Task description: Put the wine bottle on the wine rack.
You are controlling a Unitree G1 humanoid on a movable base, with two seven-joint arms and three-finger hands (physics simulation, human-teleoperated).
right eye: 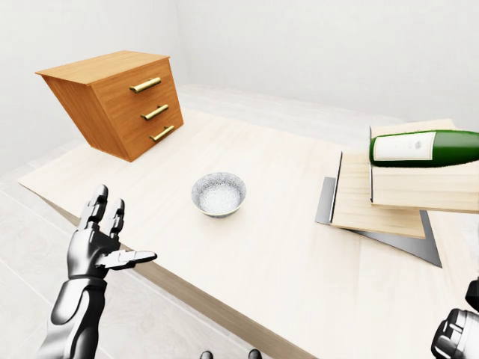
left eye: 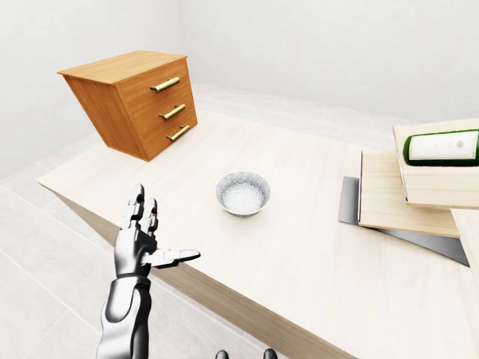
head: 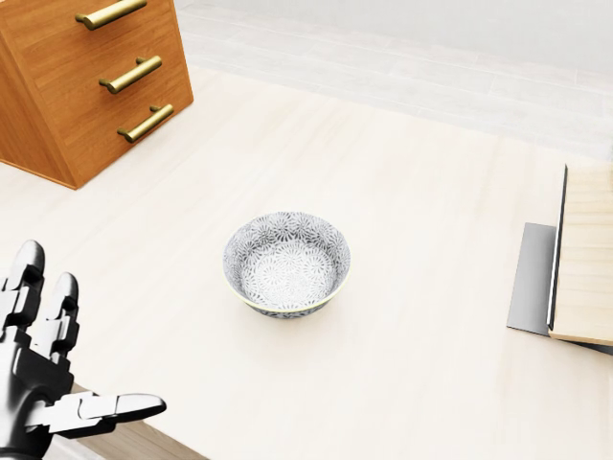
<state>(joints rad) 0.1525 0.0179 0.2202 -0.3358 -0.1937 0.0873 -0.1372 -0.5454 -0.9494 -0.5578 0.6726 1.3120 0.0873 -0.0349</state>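
The metallic three-finger left hand [left eye: 140, 241] is spread open at the near left table edge, fingers up and thumb out, holding and touching nothing. The right hand [right eye: 455, 338] shows only at the corner, so its grip cannot be told. The green glass wine bottle with a white label [right eye: 423, 147] lies on its side atop the pale stepped wooden wine rack [right eye: 389, 198] at far right, well apart from the patterned grey ceramic bowl [head: 286, 264].

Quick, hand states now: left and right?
Left hand: open, fingers spread, holding nothing.
Right hand: only partly in view; cannot tell.
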